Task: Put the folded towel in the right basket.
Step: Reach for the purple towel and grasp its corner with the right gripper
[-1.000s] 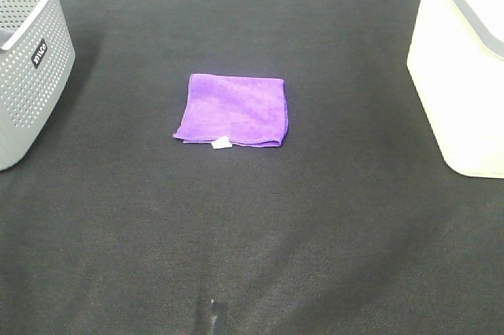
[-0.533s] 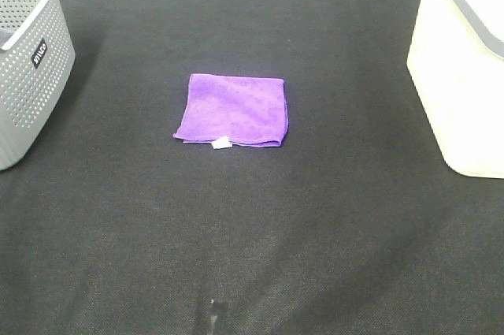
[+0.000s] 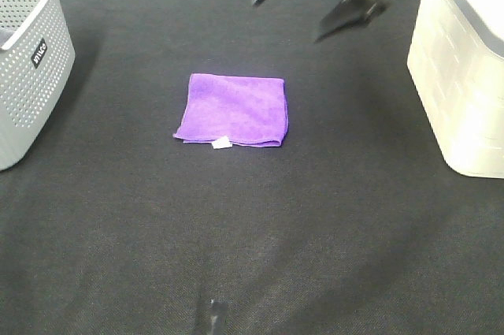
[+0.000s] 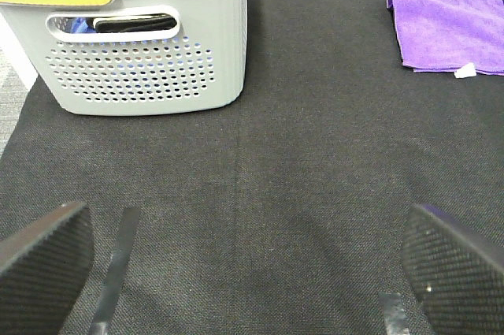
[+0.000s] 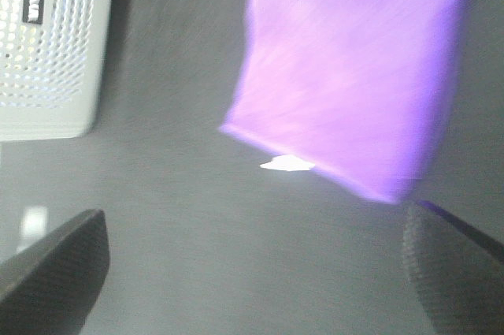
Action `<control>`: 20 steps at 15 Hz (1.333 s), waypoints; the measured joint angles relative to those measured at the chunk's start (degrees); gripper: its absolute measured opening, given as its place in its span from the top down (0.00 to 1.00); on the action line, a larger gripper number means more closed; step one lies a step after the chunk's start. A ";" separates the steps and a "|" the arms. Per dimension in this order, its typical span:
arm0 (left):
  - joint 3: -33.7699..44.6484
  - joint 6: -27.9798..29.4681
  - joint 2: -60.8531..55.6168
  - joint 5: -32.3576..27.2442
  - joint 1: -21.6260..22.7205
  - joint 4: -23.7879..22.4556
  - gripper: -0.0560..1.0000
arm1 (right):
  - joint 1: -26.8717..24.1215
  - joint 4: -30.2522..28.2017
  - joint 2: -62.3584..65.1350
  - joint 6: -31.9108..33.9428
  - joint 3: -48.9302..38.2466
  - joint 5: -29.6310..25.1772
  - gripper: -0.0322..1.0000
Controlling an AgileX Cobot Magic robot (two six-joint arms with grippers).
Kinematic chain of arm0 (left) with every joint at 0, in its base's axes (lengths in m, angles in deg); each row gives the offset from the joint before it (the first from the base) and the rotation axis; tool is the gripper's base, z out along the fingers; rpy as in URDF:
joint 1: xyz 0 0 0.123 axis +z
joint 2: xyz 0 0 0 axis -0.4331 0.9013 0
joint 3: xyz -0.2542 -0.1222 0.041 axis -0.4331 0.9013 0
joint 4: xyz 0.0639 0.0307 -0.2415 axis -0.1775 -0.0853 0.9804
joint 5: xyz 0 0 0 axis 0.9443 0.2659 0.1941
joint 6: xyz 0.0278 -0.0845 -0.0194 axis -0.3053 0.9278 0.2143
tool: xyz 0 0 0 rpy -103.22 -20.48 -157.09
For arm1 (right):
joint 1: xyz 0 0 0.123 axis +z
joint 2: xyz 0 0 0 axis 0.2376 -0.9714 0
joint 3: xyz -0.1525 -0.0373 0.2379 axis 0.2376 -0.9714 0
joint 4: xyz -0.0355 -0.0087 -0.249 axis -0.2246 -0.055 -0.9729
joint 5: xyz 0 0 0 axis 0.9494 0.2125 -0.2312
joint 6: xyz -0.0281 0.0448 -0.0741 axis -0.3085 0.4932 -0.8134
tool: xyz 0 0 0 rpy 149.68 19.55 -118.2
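A folded purple towel (image 3: 233, 109) with a small white tag (image 3: 222, 143) lies flat on the black mat, mid-table. The right basket (image 3: 461, 67) is cream-white and stands at the right edge. My right gripper (image 3: 303, 5) hangs open and empty above the far side of the mat, behind the towel and apart from it. Its wrist view is blurred and shows the towel (image 5: 350, 83) below the open right gripper (image 5: 252, 272). My left gripper (image 4: 248, 272) is open and empty, out of the exterior view; the towel (image 4: 449, 31) lies far from it.
A grey perforated basket (image 3: 27, 51) stands at the left edge; it also shows in the left wrist view (image 4: 150, 51), with dark items inside, and in the right wrist view (image 5: 47, 43). Black mat (image 3: 252, 232) covers the table.
My right gripper has come into the exterior view at the top, open, above the far side of the mat. The towel and both baskets have not moved.
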 joint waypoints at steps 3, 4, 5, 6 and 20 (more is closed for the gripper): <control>0.00 0.00 0.00 0.00 0.00 0.00 0.01 | 0.00 1.32 -5.61 -1.49 0.17 4.01 0.04; 0.00 0.00 0.00 0.00 0.00 0.00 0.01 | 0.00 0.00 -7.10 -1.43 0.86 6.07 0.04; 0.00 0.00 0.00 0.00 0.00 0.00 0.01 | -0.06 -1.66 -9.22 -0.97 1.95 7.16 0.04; 0.00 0.00 0.00 0.00 0.00 0.00 0.01 | -0.29 -3.61 -12.09 -0.40 3.44 7.33 0.04; 0.00 0.00 0.00 0.00 0.00 0.00 0.01 | -0.46 -0.63 -25.32 0.17 10.08 11.63 0.10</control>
